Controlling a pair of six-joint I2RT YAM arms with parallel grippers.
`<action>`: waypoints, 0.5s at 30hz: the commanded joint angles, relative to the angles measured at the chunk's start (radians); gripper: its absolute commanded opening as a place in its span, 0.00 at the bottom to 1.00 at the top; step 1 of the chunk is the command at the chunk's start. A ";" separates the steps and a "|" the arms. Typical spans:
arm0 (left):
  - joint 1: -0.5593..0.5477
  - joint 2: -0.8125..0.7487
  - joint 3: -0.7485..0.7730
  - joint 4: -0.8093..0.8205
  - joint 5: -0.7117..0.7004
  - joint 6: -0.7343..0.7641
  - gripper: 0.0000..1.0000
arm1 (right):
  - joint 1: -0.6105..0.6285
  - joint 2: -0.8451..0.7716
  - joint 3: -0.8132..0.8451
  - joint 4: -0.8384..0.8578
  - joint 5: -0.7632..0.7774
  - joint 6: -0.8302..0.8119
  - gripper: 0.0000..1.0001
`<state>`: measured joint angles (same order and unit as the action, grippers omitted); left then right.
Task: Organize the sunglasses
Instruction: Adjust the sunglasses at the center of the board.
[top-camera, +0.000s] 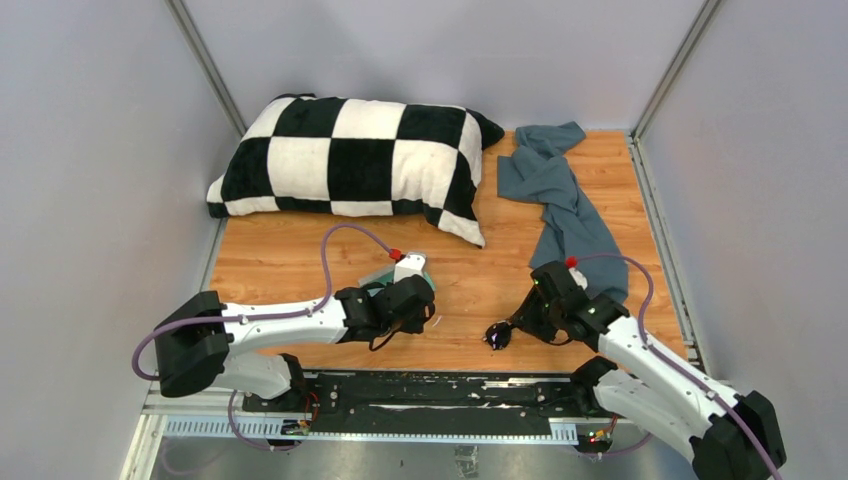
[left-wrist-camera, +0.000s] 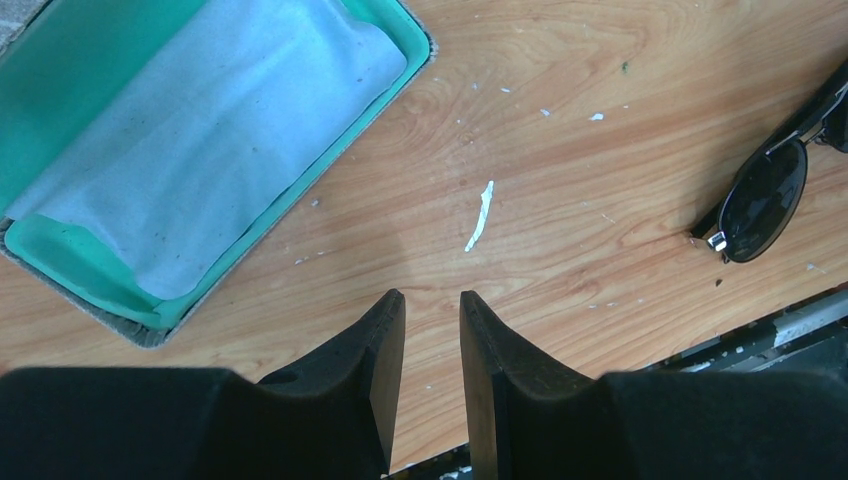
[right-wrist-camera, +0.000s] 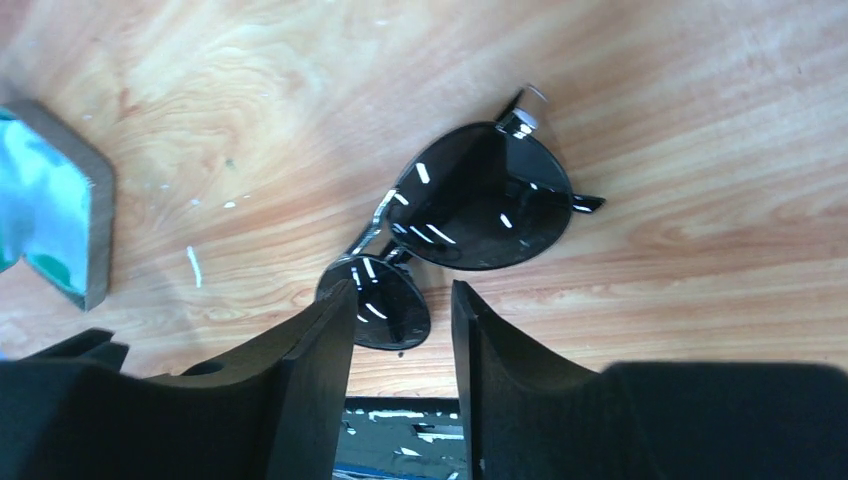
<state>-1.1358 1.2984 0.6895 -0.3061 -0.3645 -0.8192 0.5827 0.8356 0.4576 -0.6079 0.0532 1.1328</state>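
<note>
The black sunglasses (top-camera: 497, 334) lie folded on the wooden table near its front edge, seen too in the left wrist view at the right edge (left-wrist-camera: 765, 195). My right gripper (right-wrist-camera: 400, 288) hovers right over them, open; one dark lens (right-wrist-camera: 375, 300) sits just beyond its left fingertip and the frame is not clamped. My left gripper (left-wrist-camera: 432, 298) stands slightly open over bare wood, holding nothing. Beside it, up and to the left, is the open case with a teal lining (left-wrist-camera: 60, 260) and a light-blue cloth (left-wrist-camera: 220, 130) inside. In the top view my left wrist mostly covers the case (top-camera: 378, 278).
A black-and-white checkered pillow (top-camera: 350, 160) fills the back left. A grey-blue towel (top-camera: 560, 200) trails down the right side behind my right arm. A black rail (top-camera: 420, 390) runs along the near edge. A white scrap (left-wrist-camera: 480, 215) lies between case and sunglasses.
</note>
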 joint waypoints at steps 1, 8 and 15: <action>-0.007 0.019 0.007 0.028 -0.001 0.007 0.33 | 0.010 -0.061 -0.013 0.048 0.000 -0.065 0.49; -0.007 0.022 0.012 0.025 0.004 0.012 0.33 | 0.008 0.021 -0.008 0.058 -0.034 0.057 0.54; -0.007 0.005 0.001 0.018 -0.002 0.010 0.33 | 0.010 0.205 0.064 0.000 -0.101 0.146 0.56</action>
<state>-1.1358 1.3136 0.6895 -0.2928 -0.3546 -0.8185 0.5827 0.9653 0.4679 -0.5491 -0.0227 1.2179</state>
